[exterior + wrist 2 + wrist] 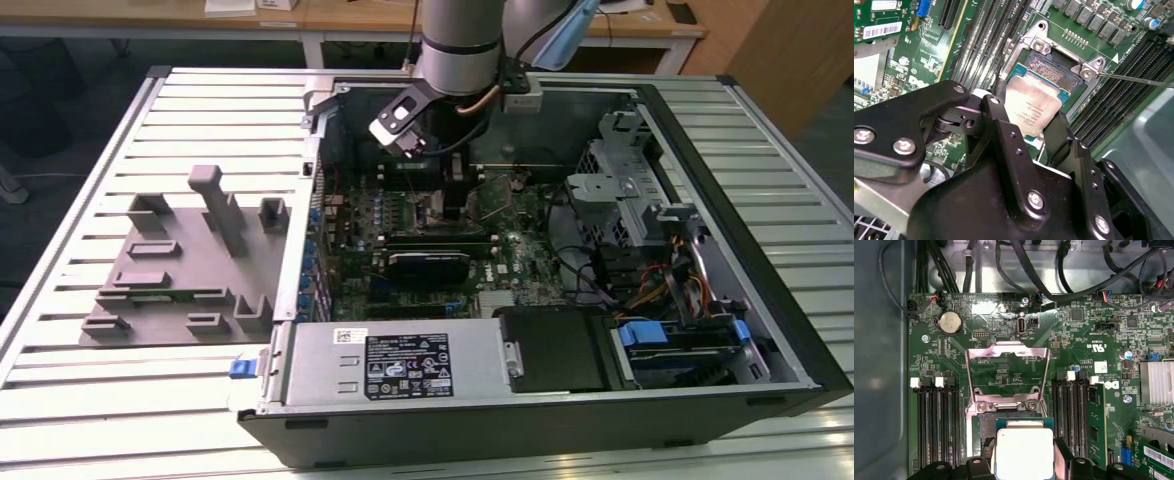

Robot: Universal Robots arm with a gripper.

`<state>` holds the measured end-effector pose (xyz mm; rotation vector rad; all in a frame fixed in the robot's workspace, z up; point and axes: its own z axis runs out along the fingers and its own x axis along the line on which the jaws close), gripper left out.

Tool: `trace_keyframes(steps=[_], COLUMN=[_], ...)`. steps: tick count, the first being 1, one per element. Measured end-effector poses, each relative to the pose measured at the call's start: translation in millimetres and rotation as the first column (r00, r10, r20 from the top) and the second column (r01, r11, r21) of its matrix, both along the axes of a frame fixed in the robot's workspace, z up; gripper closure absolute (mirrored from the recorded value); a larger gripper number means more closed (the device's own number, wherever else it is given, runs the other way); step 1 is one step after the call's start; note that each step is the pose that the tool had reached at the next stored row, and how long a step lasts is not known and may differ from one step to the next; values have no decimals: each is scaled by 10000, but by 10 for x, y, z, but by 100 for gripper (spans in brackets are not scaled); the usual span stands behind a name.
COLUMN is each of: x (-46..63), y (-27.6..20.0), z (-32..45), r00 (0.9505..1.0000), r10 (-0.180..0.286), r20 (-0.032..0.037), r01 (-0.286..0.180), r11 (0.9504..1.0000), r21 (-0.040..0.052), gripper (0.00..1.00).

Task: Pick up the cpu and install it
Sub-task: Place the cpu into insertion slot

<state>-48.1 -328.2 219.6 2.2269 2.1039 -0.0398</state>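
A: Where is the cpu (1031, 107)?
B: Over the open socket (1053, 69) near the middle of the motherboard (1079, 340). The gripper (1026, 117) pinches it by two opposite edges, closed just to the chip's width. The socket frame (1006, 351) stands raised behind.
A: And the risk?
B: Whether it sits level can't be told. Pressed down skewed or off-corner, it would likely bend socket pins.

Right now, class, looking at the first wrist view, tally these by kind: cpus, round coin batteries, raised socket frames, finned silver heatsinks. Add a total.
cpu: 1
round coin battery: 1
raised socket frame: 1
finned silver heatsink: 1
Total: 4
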Motion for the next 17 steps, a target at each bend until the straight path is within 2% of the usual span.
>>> trace_keyframes(steps=[7,13,17], x=[0,0,0], y=[5,10,10], z=[-37,-48,-71], r00=[9999,9996,9996], r10=[161,278,289], r20=[-1,0,0], r01=[-161,-278,-289], r11=[9999,9992,9992], r21=[16,280,287], gripper=[46,46,46])
